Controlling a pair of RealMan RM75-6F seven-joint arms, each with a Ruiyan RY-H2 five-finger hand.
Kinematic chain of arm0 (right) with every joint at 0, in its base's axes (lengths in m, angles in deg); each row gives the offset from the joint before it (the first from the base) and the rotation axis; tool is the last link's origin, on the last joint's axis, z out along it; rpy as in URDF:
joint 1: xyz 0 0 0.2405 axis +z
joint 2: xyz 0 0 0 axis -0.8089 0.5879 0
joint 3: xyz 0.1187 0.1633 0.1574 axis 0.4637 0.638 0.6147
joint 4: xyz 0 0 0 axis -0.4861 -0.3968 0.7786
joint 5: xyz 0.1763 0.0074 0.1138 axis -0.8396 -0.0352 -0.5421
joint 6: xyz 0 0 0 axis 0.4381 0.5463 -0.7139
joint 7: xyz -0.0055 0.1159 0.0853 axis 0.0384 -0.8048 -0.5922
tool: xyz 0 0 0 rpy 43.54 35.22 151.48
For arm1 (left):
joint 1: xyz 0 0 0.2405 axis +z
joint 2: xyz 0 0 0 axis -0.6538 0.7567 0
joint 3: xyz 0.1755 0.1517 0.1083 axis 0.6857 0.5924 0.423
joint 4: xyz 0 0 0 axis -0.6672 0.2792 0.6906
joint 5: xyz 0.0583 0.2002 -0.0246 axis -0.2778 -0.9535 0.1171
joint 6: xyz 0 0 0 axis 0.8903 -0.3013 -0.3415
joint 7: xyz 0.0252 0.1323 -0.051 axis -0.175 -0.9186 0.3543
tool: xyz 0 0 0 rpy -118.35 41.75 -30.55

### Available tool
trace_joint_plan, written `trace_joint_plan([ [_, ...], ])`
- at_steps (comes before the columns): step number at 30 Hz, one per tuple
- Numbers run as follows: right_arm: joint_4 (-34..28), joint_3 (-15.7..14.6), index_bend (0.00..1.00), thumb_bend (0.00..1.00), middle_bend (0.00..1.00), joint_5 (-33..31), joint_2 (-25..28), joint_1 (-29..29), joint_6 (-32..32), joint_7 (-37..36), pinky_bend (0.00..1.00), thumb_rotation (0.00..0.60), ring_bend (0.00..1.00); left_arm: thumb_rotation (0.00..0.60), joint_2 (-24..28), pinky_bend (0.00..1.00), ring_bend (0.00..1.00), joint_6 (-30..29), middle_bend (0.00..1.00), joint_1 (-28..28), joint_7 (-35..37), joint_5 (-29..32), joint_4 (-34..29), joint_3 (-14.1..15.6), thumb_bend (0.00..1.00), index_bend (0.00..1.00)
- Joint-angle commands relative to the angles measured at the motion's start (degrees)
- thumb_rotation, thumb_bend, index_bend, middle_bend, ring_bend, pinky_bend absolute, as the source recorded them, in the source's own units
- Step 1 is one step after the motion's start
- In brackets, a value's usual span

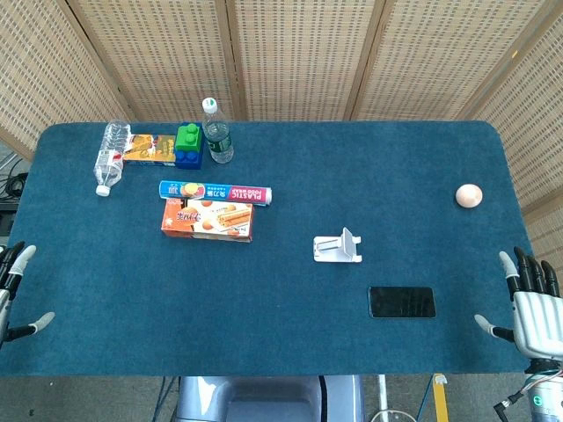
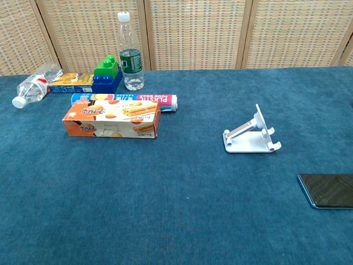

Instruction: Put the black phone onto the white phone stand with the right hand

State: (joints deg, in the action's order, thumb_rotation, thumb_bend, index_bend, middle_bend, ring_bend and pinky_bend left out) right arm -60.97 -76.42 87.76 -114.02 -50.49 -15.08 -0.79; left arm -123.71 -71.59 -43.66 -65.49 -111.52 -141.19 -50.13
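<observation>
Phone (image 1: 402, 301) is lying flat and face up on the blue table (image 1: 290, 352), near the front edge, just in front of and to the right of the white stand (image 1: 338, 247), not touching it. The stand is sitting empty with its back plate tilting up. The right hand (image 1: 535, 308) is hovering at the table's right edge, fingers spread and holding nothing, well apart from the phone. The left hand (image 1: 12, 290) is showing at the left edge, fingers also apart and empty. Further back on the left, a biscuit box (image 1: 208, 220) is lying beside a wrap roll (image 1: 215, 191), with a standing bottle (image 1: 216, 132), toy blocks (image 1: 188, 146) and a fallen bottle (image 1: 110, 156) behind. A pale ball (image 1: 469, 195) is resting near the right edge
</observation>
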Motion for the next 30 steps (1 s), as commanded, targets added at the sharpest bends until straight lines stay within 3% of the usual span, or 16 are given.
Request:
trace_joint_plan([
  [1, 0.0, -0.2, 0.00, 0.00, 0.00, 0.3, 0.2, 0.2, 0.8, -0.4, 0.00, 0.600, 0.00, 0.600, 0.0, 0.00, 0.00, -0.1, 0.00, 0.0, -0.1, -0.1, 0.0, 0.0, 0.00, 0.00],
  [10, 0.9, -2.8, 0.00, 0.00, 0.00, 4.7, 1.5, 4.8, 10.9, -4.3, 0.00, 0.600, 0.00, 0.600, -0.2, 0.00, 0.00, 0.1, 0.00, -0.1, -0.8, 0.2, -0.2, -0.2, 0.00, 0.00],
  [13, 2.2, -3.4, 0.00, 0.00, 0.00, 6.2, 1.0, 7.2, 14.6, -1.7, 0.00, 0.600, 0.00, 0.600, -0.3, 0.00, 0.00, 0.6, 0.00, -0.3, -1.1, 0.7, -0.3, -0.3, 0.00, 0.00],
  [19, 5.3, -3.6, 0.07, 0.00, 0.07, 6.3, -5.7, 12.5, 22.9, 5.0, 0.06, 0.600, 0.01, 0.600, -0.5, 0.00, 0.00, 2.2, 0.00, -1.0, -2.2, 2.5, -0.6, -0.9, 0.00, 0.00],
  [30, 9.3, -1.9, 0.15, 0.00, 0.15, 0.6, -15.1, 16.5, 28.2, 10.7, 0.14, 0.600, 0.10, 0.600, 0.0, 0.00, 0.00, 2.4, 0.00, -0.9, -1.2, 3.1, -0.5, -1.1, 0.00, 0.00],
])
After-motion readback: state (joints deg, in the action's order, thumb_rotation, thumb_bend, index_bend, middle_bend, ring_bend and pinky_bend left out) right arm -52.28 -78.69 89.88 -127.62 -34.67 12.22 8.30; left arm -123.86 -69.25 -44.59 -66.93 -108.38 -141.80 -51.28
